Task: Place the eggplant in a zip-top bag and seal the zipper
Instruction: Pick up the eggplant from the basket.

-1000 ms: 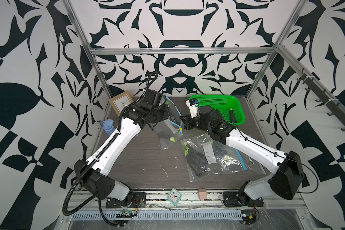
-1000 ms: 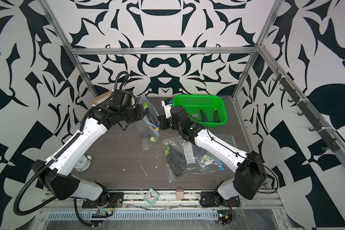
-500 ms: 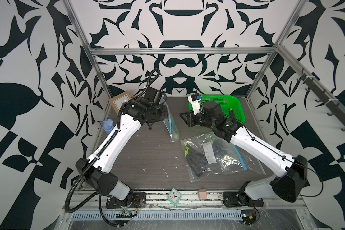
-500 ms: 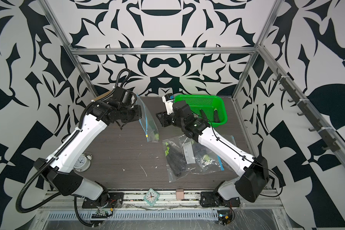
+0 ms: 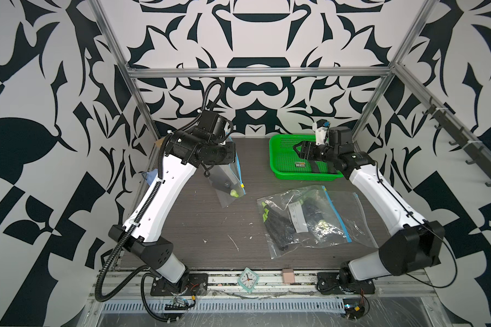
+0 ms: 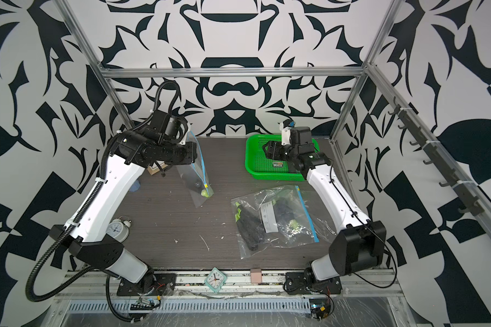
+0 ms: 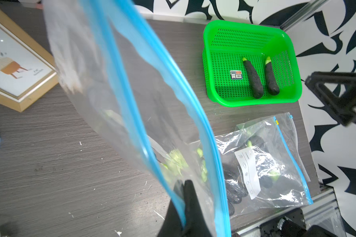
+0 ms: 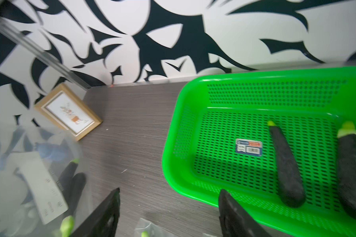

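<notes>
Where the left jaws pinch shut on its blue zipper edge, a clear bag (image 5: 224,175) hangs over the tabletop (image 5: 182,226) at 11 o'clock, with an eggplant (image 5: 229,189) low inside it, green tip down. The right jaws stand wide apart and empty above the green basket (image 5: 304,177) at 1 o'clock, where two more eggplants (image 7: 253,80) lie side by side.

B/w patterned walls (image 5: 68,56), alu frame bar (image 5: 255,72) at back, dark wood-grain tabletop (image 5: 204,215), even light.
</notes>
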Robot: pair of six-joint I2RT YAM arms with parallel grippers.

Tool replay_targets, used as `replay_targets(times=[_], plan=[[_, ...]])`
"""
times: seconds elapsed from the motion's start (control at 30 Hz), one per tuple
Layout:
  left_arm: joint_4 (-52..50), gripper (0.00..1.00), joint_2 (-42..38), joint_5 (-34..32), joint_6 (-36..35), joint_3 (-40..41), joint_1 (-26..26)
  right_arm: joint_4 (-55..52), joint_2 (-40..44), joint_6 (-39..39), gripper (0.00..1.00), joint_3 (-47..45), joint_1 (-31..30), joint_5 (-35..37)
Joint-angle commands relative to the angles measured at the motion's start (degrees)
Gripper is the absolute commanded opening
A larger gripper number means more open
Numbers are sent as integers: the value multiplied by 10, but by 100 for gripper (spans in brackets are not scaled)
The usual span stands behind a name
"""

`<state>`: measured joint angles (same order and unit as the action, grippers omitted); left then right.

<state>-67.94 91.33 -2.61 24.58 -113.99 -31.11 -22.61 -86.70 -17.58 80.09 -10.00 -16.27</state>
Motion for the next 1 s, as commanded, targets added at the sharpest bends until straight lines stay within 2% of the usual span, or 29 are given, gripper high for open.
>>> replay_targets(times=[0.0, 0.17, 0.43, 0.63, 0.97], plan=[[25, 0, 7, 48, 29, 55, 1, -10, -33, 35, 76, 9, 33, -7], [138, 0, -17, 61, 116, 170, 0, -15, -111, 67, 69, 38, 77, 2], [290, 0, -55, 33, 224, 298, -16, -46, -227, 119, 63, 93, 86, 93], [316, 0, -50, 26, 240, 309, -25, -43, -273, 133, 59, 116, 91, 140], [315, 0, -36, 32, 234, 295, -25, -54, -327, 141, 60, 155, 98, 143]])
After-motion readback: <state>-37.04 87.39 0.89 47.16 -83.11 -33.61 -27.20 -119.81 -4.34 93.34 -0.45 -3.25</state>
